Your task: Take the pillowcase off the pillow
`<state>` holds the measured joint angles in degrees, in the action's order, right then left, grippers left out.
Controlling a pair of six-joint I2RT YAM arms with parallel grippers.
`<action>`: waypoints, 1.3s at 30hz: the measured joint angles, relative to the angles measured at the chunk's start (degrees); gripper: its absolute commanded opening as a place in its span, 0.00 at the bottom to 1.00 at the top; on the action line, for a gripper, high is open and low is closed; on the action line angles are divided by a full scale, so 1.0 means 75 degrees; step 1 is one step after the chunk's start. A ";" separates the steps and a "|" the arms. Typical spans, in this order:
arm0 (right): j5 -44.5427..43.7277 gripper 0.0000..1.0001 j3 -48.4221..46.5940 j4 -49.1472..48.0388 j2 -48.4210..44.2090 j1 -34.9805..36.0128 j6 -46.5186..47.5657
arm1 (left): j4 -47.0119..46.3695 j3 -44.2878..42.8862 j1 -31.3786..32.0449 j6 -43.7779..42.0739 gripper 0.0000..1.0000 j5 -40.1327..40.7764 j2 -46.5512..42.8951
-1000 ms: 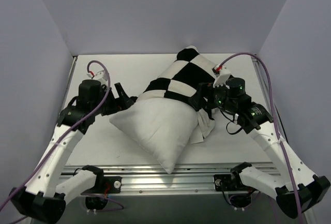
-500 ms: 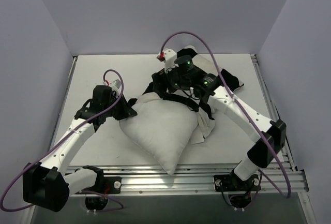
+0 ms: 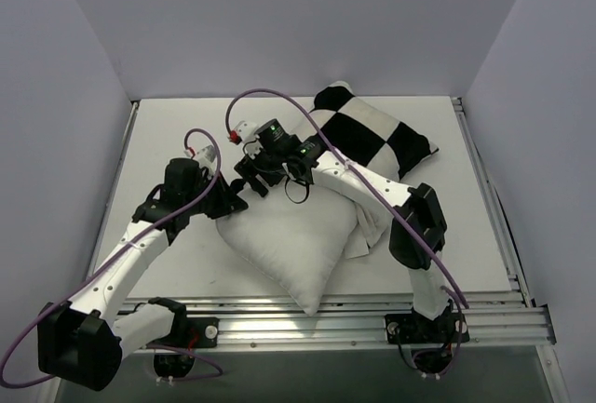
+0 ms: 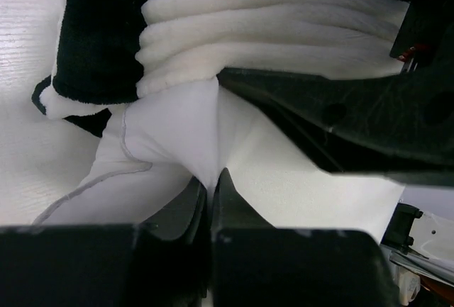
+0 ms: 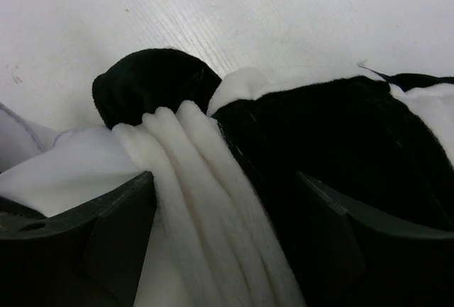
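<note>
The pillow (image 3: 298,245) is seen lying on the desk (image 3: 177,128) in the lower middle of the overhead view, with one corner pointing toward the bottom edge. The pillowcase (image 3: 372,133) is spread toward the upper right of that view and covers the far end of the pillow. Its near edge is gathered at the centre of the frame.

The left tool (image 3: 230,200) is set against the pillow's left corner. In the left wrist view its fingers are seen fully closed, with a fold of plain white pillow fabric pinched between them.

The right tool (image 3: 250,178) is placed just above and beside the left one. In the right wrist view its fingers (image 5: 120,229) are held wide apart. The bunched black and white edge of the pillowcase is pressed into folds between them and fills the gap.
</note>
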<state>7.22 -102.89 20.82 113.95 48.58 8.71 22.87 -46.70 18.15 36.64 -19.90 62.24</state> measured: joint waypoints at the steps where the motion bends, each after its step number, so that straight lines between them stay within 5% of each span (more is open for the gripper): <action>1: -0.0044 0.61 0.0003 -0.0009 0.0012 0.0000 0.0035 | 0.0003 0.0015 0.0009 0.0003 0.02 0.0003 0.0000; 2: -0.0119 0.52 0.0009 -0.0009 0.0012 0.0000 0.0064 | 0.0003 0.0017 0.0017 0.0003 0.02 0.0003 -0.0012; 3: -0.0233 0.33 0.0023 -0.0026 0.0012 -0.0003 0.0076 | 0.0006 0.0017 0.0029 0.0003 0.02 0.0003 -0.0044; 6: -0.0545 0.06 0.0204 -0.0216 0.0009 -0.0090 0.0006 | 0.0058 0.0017 0.0038 -0.0006 0.02 0.0038 -0.0245; 8: -0.0551 0.00 0.0361 -0.0361 0.0006 -0.0277 -0.0117 | 0.0143 0.0017 0.0047 -0.0017 0.02 0.0079 -0.0472; 16: -0.0458 0.00 0.0458 -0.0650 -0.0114 -0.1521 -0.0991 | 0.0883 -0.0017 0.0108 -0.0114 0.02 0.0335 -0.1731; 28: -0.0758 0.00 0.0449 0.0597 -0.0842 -0.4884 -0.3255 | 0.3281 -0.1737 0.0119 -0.0262 0.02 0.1090 -0.3232; 36: -0.0600 0.01 0.0901 0.0297 -0.1096 -0.4590 -0.3439 | 0.3532 -0.1413 0.0114 -0.0393 0.02 0.1909 -0.2911; 39: -0.0705 0.23 0.1096 -0.0085 -0.1096 -0.4197 -0.3433 | 0.3133 -0.1431 0.0082 -0.0629 0.14 0.2285 -0.1988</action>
<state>1.93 -94.67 20.18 105.73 17.10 -17.04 46.37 -57.43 18.76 31.92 -2.76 47.33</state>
